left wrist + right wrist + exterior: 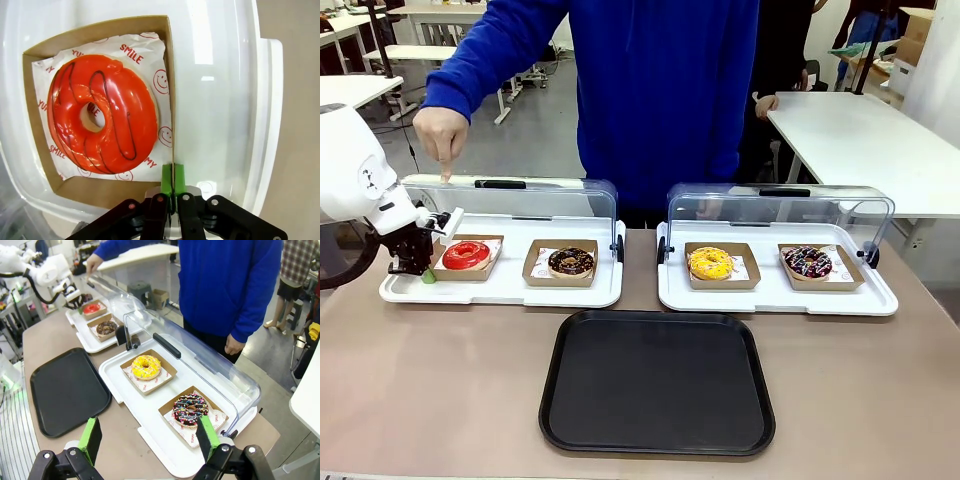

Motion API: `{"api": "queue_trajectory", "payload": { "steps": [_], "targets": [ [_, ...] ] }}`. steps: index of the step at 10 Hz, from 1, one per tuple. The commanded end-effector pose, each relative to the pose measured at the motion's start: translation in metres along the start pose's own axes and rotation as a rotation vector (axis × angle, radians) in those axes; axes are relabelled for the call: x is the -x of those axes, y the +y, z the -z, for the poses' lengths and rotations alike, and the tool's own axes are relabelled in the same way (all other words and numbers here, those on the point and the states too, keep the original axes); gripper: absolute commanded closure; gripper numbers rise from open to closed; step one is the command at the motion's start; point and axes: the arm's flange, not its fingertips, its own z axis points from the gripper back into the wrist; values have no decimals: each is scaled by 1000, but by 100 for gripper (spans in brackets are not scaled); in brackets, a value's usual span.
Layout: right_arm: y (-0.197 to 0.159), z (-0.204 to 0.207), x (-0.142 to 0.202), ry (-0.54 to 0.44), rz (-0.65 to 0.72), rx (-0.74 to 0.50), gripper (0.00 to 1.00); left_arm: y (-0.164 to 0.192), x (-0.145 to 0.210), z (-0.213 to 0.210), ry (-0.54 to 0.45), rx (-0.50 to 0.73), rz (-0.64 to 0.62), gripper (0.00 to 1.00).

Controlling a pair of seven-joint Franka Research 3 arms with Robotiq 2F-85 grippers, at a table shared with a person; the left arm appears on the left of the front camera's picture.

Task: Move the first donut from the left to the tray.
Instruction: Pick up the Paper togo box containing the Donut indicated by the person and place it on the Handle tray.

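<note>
While it sits in its cardboard tray, the red donut gleams.

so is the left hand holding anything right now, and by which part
The left hand is shut on the small cardboard tray under the red donut, pinching its thin side wall. The right hand is open, holding nothing.

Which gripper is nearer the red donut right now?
Left. The left gripper is shut on the box wall, right beside the red donut. The right gripper hangs open at the other end of the table, near the sprinkled donut.
</note>
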Motion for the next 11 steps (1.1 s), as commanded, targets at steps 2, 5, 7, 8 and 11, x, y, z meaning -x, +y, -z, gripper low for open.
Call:
{"api": "queue_trajectory", "payload": {
  "steps": [2, 5, 7, 8, 11],
  "targets": [
    [-3, 1, -2, -33, -25, 1, 0, -2, 0, -4, 28, 9, 13, 100],
    [-3, 1, -2, -33, -25, 1, 0, 0, 0, -1, 9, -2, 12, 100],
    [-3, 1, -2, -33, -25, 1, 0, 0, 0, -1, 9, -2, 12, 100],
    [-3, 1, -2, -33, -25, 1, 0, 0, 0, -1, 9, -2, 12, 100],
    [-3, 1, -2, -33, -25, 1, 0, -12, -13, -30, -6, -88, -5, 98]
  ]
}}
